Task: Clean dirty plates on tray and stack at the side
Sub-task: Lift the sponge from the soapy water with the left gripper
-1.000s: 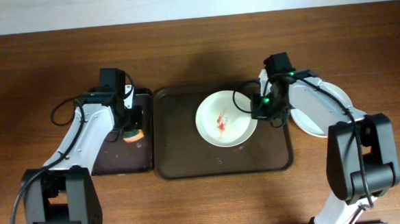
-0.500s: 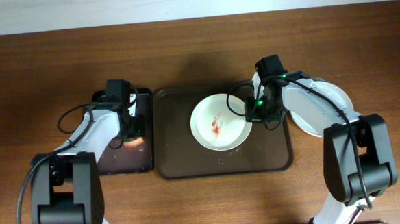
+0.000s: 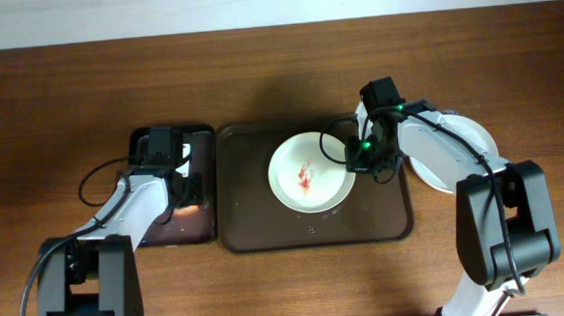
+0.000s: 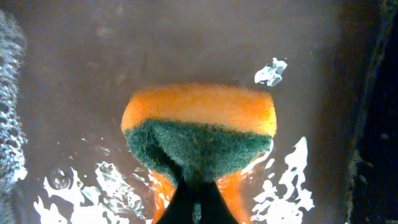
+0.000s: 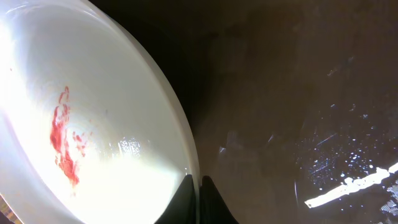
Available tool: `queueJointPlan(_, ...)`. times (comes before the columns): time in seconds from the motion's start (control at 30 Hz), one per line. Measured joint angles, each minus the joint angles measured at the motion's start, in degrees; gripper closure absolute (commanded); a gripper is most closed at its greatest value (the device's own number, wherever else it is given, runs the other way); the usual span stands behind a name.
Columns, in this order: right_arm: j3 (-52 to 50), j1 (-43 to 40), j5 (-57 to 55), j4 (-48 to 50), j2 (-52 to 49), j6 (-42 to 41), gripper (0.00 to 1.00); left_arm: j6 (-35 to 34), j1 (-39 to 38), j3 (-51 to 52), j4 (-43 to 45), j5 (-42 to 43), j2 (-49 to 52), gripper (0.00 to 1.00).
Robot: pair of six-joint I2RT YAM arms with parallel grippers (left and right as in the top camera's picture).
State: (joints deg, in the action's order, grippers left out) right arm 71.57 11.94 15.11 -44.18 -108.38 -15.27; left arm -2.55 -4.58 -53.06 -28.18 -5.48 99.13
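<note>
A white plate (image 3: 310,173) with a red smear lies on the dark brown tray (image 3: 267,231). My right gripper (image 3: 359,159) is shut on the plate's right rim, which shows in the right wrist view (image 5: 124,124) with the fingers (image 5: 199,186) pinching the edge. Clean white plates (image 3: 461,158) sit right of the tray, partly hidden by the right arm. My left gripper (image 3: 173,198) is over the small black tray (image 3: 199,143), shut on a green-orange sponge (image 4: 199,127); its fingers (image 4: 198,202) squeeze the green side.
The black tray's bottom (image 4: 93,56) is wet, with foam along the left edge. The brown tray's floor (image 5: 298,93) is wet with droplets. Bare wooden table (image 3: 277,71) surrounds both trays.
My left arm has drawn back toward the front of the black tray with the sponge. The right gripper first slid the plate slightly left, then held still.
</note>
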Motion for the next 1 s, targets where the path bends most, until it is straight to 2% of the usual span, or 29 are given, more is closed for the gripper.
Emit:
queueJointPlan(0.23,0.0,0.3,0.0,-0.2,0.0,0.0,0.96,-0.1,0.0,-5.8,-6.6,0.7,-1.7,1.0)
queueJointPlan(0.6,0.0,4.0,-0.3,-0.2,0.0,-1.2,0.96,-0.5,0.1,-7.0,-5.2,5.8,-16.8,1.0)
queueJointPlan(0.73,0.0,4.0,-0.3,-0.2,0.0,-1.3,0.96,-2.0,2.6,-7.0,-2.3,10.8,-22.8,1.0)
queueJointPlan(0.83,0.0,4.0,-0.3,-0.2,0.0,-1.2,0.96,-2.4,5.6,-7.0,0.4,16.1,-23.0,1.0)
queueJointPlan(1.0,0.0,4.0,-0.3,-0.2,0.0,-1.3,0.96,-1.7,10.9,-7.1,4.0,29.7,-23.0,1.0)
